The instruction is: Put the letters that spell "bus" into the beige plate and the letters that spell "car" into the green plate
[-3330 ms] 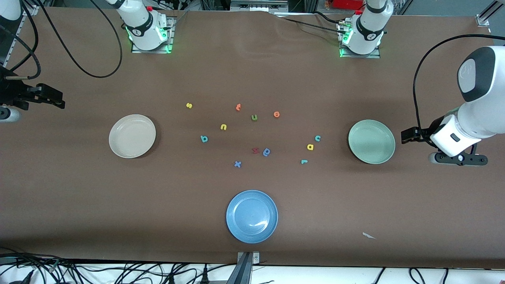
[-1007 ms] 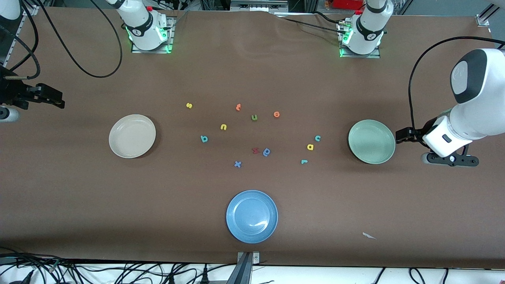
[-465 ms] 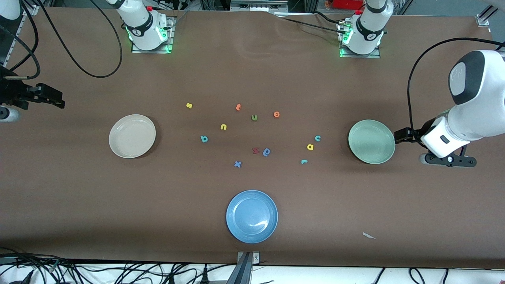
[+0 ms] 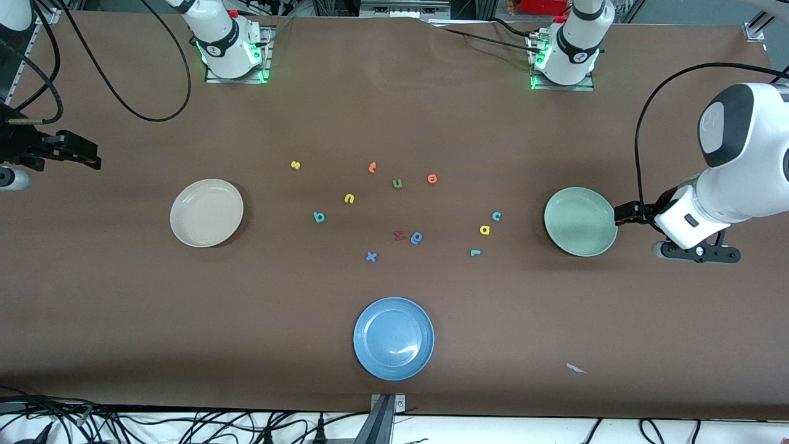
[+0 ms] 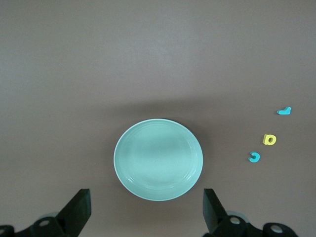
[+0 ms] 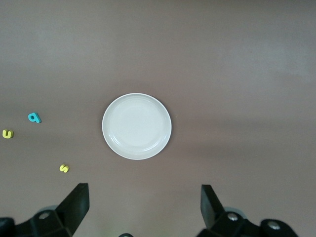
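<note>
The beige plate [image 4: 207, 213] [image 6: 137, 126] lies empty toward the right arm's end of the table, and the green plate [image 4: 580, 221] [image 5: 158, 159] lies empty toward the left arm's end. A teal b [image 4: 318, 217] [image 6: 34, 117], yellow u [image 4: 349, 198] [image 6: 7, 134] and yellow s [image 4: 296, 164] [image 6: 64, 168] lie loose mid-table. A teal c [image 4: 496, 216] [image 5: 254, 157], yellow a [image 4: 485, 230] [image 5: 269, 139] and teal r [image 4: 474, 252] [image 5: 284, 111] lie beside the green plate. My left gripper [image 4: 621, 214] [image 5: 146, 207] hangs open and empty by that plate's rim. My right gripper [image 4: 86, 157] [image 6: 143, 205] waits open at the table's end.
A blue plate [image 4: 393, 338] sits nearest the front camera. Among the letters lie an orange t [image 4: 372, 167], an olive u [image 4: 397, 183], an orange e [image 4: 432, 179], a red letter [image 4: 399, 235], a blue round-bowled letter [image 4: 417, 237] and a blue x [image 4: 371, 256]. A white scrap [image 4: 576, 368] lies near the front edge.
My left arm has drifted steadily toward the green plate, its gripper now at the plate's rim. The right arm and all letters have stayed put.
</note>
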`<state>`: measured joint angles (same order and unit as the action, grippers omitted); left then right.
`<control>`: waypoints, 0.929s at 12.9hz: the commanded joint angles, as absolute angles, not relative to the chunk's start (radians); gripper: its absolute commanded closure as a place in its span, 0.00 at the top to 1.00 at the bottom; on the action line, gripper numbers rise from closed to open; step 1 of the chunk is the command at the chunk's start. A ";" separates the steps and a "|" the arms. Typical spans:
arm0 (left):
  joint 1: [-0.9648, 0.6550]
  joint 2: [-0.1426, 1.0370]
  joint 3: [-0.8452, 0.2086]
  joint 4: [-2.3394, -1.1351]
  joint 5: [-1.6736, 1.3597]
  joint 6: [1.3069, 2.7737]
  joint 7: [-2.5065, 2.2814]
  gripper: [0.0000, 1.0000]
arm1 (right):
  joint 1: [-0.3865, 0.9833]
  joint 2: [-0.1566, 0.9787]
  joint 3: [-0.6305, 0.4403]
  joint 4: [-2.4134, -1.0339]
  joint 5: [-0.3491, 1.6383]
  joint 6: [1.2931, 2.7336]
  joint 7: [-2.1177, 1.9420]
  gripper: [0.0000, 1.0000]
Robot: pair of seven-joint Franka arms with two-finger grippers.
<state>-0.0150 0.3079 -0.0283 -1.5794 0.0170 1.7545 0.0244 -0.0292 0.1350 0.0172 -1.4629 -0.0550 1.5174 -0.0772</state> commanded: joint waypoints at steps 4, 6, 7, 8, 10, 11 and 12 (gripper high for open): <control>-0.021 0.307 -0.025 -1.580 -0.002 1.749 0.028 1.00 | -0.029 0.126 0.020 -1.451 -0.060 1.496 -0.064 1.00; -0.025 0.307 -0.025 -1.580 -0.002 1.749 0.028 1.00 | -0.029 0.126 0.020 -1.451 -0.061 1.497 -0.064 1.00; -0.025 0.308 -0.025 -1.580 -0.002 1.750 0.026 1.00 | -0.029 0.126 0.020 -1.451 -0.061 1.497 -0.064 1.00; -0.025 0.308 -0.025 -1.580 -0.002 1.749 0.026 1.00 | -0.029 0.126 0.020 -1.451 -0.061 1.497 -0.064 1.00; -0.026 0.308 -0.025 -1.580 -0.002 1.749 0.020 1.00 | -0.029 0.126 0.020 -1.451 -0.061 1.497 -0.064 1.00; -0.029 0.310 -0.025 -1.580 -0.002 1.750 0.020 1.00 | -0.029 0.126 0.020 -1.451 -0.061 1.497 -0.064 1.00; -0.031 0.310 -0.025 -1.580 -0.002 1.750 0.020 1.00 | -0.029 0.126 0.020 -1.451 -0.061 1.497 -0.064 1.00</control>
<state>-0.0209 0.3116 -0.0292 -1.5794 0.0170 1.7545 0.0227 -0.0292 0.1350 0.0172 -1.4629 -0.0550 1.5173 -0.0772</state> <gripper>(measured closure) 0.000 0.000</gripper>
